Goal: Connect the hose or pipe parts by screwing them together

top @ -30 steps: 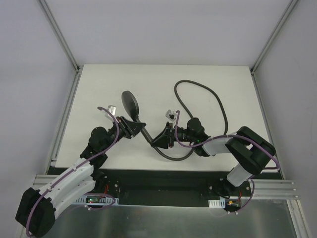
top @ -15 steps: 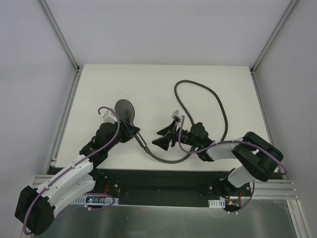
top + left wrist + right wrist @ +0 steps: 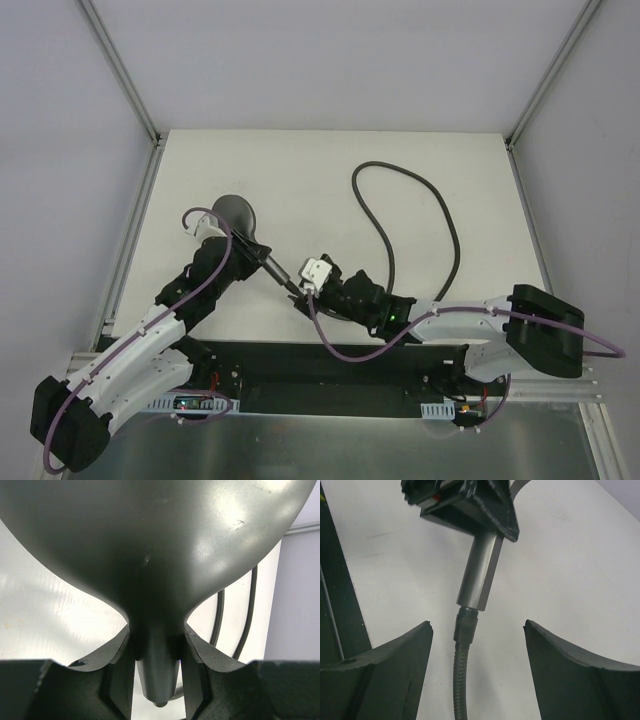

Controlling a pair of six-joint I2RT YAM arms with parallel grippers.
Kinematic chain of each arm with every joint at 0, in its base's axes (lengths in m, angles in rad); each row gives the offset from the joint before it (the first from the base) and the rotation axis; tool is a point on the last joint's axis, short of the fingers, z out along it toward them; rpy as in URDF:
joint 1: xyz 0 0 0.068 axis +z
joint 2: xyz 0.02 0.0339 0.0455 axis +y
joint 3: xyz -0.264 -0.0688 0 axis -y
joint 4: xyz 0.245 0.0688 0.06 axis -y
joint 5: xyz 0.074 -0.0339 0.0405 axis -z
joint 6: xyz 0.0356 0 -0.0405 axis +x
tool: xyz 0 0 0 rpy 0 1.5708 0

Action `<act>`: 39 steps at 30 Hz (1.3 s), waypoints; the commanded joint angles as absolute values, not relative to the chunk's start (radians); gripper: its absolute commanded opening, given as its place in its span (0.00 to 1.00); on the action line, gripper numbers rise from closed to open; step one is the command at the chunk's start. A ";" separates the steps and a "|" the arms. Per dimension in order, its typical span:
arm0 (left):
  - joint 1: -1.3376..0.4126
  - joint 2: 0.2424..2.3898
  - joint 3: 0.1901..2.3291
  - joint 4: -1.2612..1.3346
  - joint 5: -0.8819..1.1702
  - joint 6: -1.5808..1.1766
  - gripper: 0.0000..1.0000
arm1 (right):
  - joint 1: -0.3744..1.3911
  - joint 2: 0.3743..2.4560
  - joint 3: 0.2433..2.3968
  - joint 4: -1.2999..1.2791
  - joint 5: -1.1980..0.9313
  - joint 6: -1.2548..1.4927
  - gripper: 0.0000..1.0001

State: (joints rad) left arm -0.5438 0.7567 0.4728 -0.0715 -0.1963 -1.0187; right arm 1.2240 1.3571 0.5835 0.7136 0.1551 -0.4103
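Observation:
The dark grey shower head lies left of centre, its handle pointing down-right. My left gripper is shut on that handle; in the left wrist view the handle sits pinched between the fingers under the round head. The hose loops across the right half of the table. Its end fitting meets the handle's end, with some thread showing. My right gripper stands open around the fitting, touching nothing, and lies low beside the handle end.
The white table is bounded by aluminium frame posts at its back corners and a black strip along the near edge. Purple cables trail along both arms. The hose runs under my right forearm.
My right gripper has opened and let go of the hose end, and has turned nearly on the spot. The left arm has drawn the shower head lower and to the left.

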 commanded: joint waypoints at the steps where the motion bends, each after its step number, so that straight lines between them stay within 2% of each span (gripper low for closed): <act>1: -0.548 0.753 0.555 -0.095 -0.238 -1.086 0.00 | 1.293 1.417 0.655 0.657 0.376 -0.567 0.76; 9: -0.549 0.747 0.580 -0.135 -0.227 -1.135 0.00 | 1.321 1.535 0.738 0.655 0.408 -0.600 0.74; 12: -0.549 0.741 0.580 -0.143 -0.219 -1.146 0.00 | 1.327 1.566 0.758 0.664 0.442 -0.617 0.67; 18: -0.549 0.704 0.560 -0.150 -0.183 -1.203 0.00 | 1.325 1.598 0.788 0.684 0.446 -0.609 0.38; 19: -0.549 0.701 0.558 -0.150 -0.183 -1.204 0.00 | 1.324 1.595 0.790 0.684 0.443 -0.603 0.26; 22: -0.549 0.692 0.549 -0.152 -0.176 -1.200 0.00 | 1.316 1.586 0.785 0.684 0.396 -0.566 0.09; 25: -0.548 0.683 0.534 -0.140 -0.164 -1.178 0.00 | 1.272 1.545 0.756 0.712 0.229 -0.457 0.01; 28: -0.549 0.660 0.485 -0.089 -0.127 -1.128 0.00 | 1.204 1.525 0.732 0.745 -0.033 -0.352 0.01; 30: -0.548 0.623 0.453 -0.033 -0.114 -1.112 0.00 | 1.152 1.523 0.729 0.759 -0.134 -0.309 0.01; 34: -0.549 0.555 0.335 0.122 -0.062 -1.072 0.00 | 1.036 1.561 0.689 0.990 -0.497 -0.081 0.01; 37: -0.549 0.514 0.276 0.222 -0.041 -1.052 0.00 | 0.951 1.615 0.661 1.222 -0.674 0.078 0.01; 39: -0.549 0.500 0.258 0.261 -0.023 -1.037 0.00 | 0.917 1.635 0.658 1.302 -0.719 0.190 0.01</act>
